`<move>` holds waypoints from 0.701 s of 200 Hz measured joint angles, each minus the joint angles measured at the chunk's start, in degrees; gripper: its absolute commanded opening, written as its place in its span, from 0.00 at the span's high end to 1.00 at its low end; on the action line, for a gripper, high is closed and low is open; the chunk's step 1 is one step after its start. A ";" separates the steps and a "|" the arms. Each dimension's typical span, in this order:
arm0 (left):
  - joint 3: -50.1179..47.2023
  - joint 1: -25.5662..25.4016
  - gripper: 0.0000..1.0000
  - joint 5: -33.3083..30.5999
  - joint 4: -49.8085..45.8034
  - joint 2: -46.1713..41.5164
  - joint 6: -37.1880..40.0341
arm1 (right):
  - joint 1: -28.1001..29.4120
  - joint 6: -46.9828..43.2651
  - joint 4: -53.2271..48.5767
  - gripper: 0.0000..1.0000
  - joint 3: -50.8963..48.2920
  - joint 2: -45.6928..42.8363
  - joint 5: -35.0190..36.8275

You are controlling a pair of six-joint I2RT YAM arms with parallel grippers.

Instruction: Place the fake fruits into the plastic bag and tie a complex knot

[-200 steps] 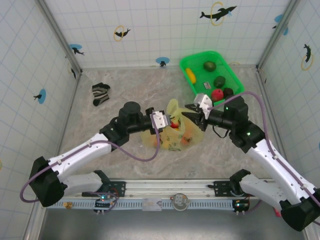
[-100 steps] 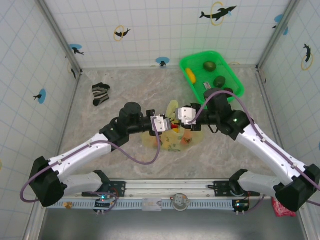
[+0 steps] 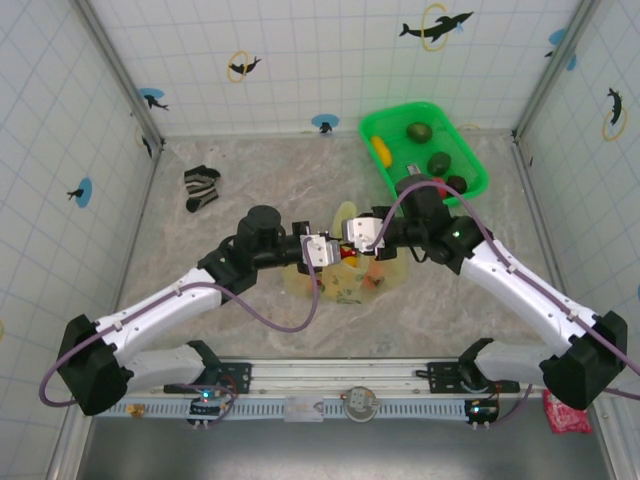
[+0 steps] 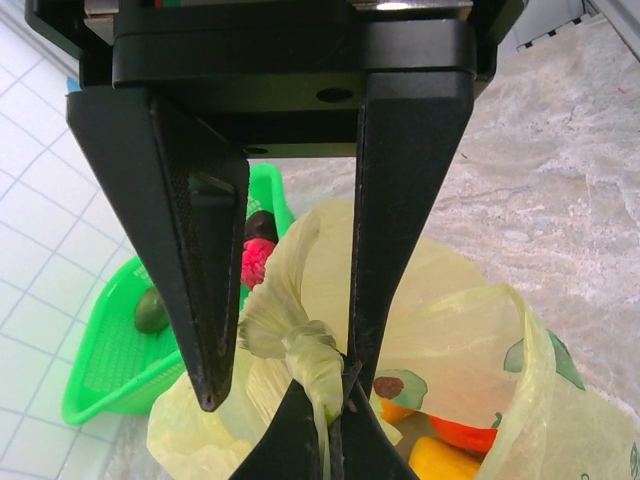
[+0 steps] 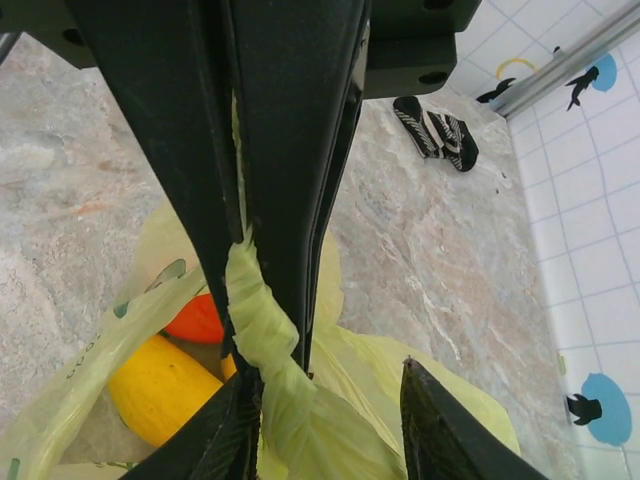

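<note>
Your thin pale-yellow plastic bag (image 3: 345, 272) sits mid-table, just in front of the bright green basket (image 3: 423, 146), with orange and yellow fake fruits (image 5: 165, 380) inside. The right gripper (image 3: 352, 236) has swung in from the basket side and is now closing around a twisted handle; the left gripper (image 3: 325, 250) stays clamped on the other. Knot-tying looks underway.

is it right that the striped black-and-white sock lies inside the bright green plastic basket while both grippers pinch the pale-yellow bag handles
Not quite. The striped black-and-white sock lies on the table's stone-patterned top, far from the bright green plastic basket, as the top external view shows. Only the left gripper pinches the bag; the right is still closing.
</note>
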 measured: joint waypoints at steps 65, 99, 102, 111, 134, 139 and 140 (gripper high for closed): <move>-0.33 -0.09 1.00 1.31 -0.66 -0.37 2.32 | 0.37 -1.29 5.29 0.73 -3.80 0.00 1.31; -0.37 -0.07 1.00 1.73 -1.42 -0.96 4.48 | 0.74 -1.25 7.87 0.71 -5.01 0.00 1.09; -0.37 -0.09 1.00 1.75 -1.42 -0.96 4.55 | 0.74 -1.20 8.15 0.71 -5.18 0.00 1.05; -0.37 -0.09 1.00 1.95 -1.51 -0.98 4.61 | 0.74 -1.05 8.92 0.71 -5.75 0.00 0.72; -0.37 -0.09 1.00 2.40 -1.57 -0.98 5.03 | 0.74 -0.35 10.23 0.78 -6.91 -0.02 -0.52; -0.37 -0.09 1.00 2.47 -1.57 -0.98 5.11 | 0.74 -0.11 10.71 0.80 -7.21 -0.02 -0.79; -0.37 -0.09 1.00 2.49 -1.57 -0.98 5.16 | 0.74 -0.04 10.73 0.80 -7.26 -0.02 -0.85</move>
